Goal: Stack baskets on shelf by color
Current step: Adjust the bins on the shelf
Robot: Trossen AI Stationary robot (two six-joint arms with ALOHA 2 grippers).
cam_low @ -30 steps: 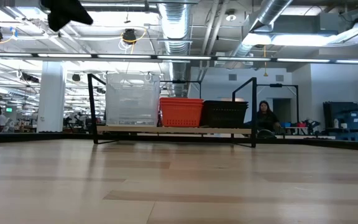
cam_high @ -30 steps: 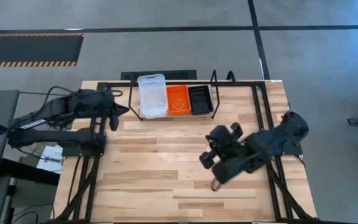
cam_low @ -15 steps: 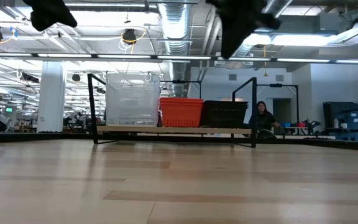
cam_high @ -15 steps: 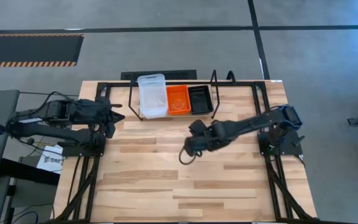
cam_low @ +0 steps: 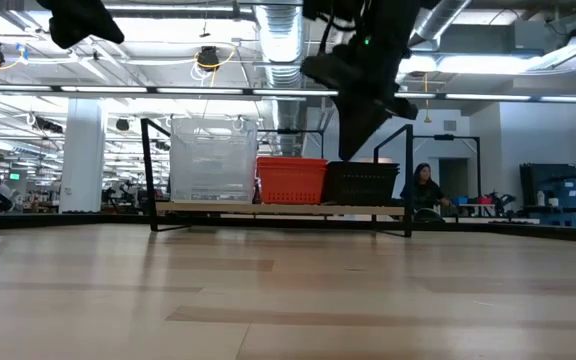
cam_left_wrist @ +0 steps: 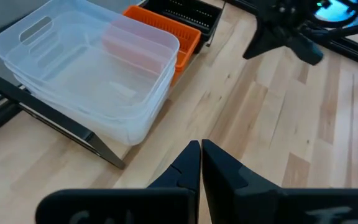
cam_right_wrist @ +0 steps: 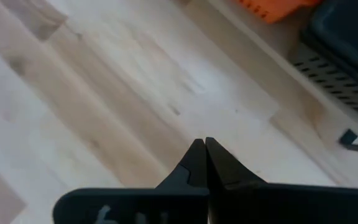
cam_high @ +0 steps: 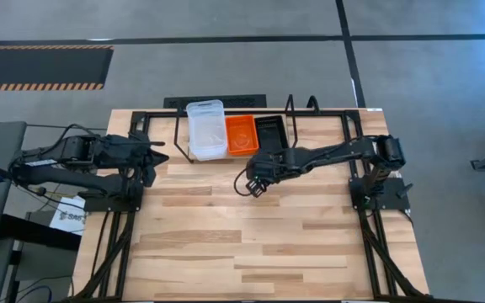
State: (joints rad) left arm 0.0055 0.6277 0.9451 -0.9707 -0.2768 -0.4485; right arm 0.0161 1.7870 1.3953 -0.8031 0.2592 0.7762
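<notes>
Sitting side by side on the shelf at the upper centre of the high view are the clear baskets, the orange baskets and the black baskets (each colour in its own stack). Just below them hangs the right gripper, clenched on nothing. At mid-left the left gripper waits, equally closed and empty.

Baskets on the shelf at the tabletop's far edge

Three basket stacks sit side by side on the shelf; right gripper just before them, left gripper leftward.
</notes>
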